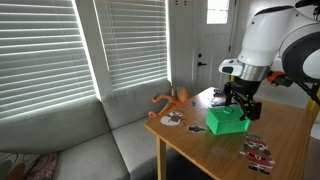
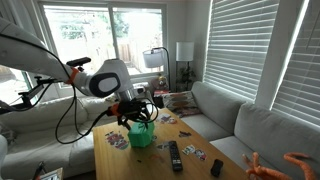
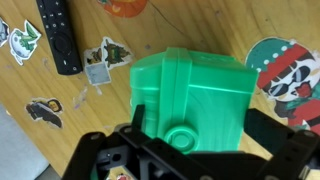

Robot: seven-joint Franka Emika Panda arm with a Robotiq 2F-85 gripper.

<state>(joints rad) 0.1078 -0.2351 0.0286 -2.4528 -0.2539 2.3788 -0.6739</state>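
A green plastic box point(image 3: 190, 95) with a round boss on its top sits on the wooden table point(image 1: 290, 130). It shows in both exterior views point(image 1: 228, 121) point(image 2: 142, 134). My gripper point(image 3: 200, 112) comes straight down over it, one black finger at each side, not closed on the box. In the exterior views the gripper point(image 1: 240, 100) point(image 2: 140, 112) sits right on top of the box, which looks to be resting on the table. The fingertips are visible in the wrist view, one at each side of the box.
A black remote point(image 3: 60, 35) point(image 2: 176, 155) lies on the table near the box. Stickers or cards are scattered about, including a Santa one point(image 3: 290, 70). An orange toy point(image 1: 172, 100) lies at the table's edge. A grey couch point(image 1: 70, 140) stands beside the table.
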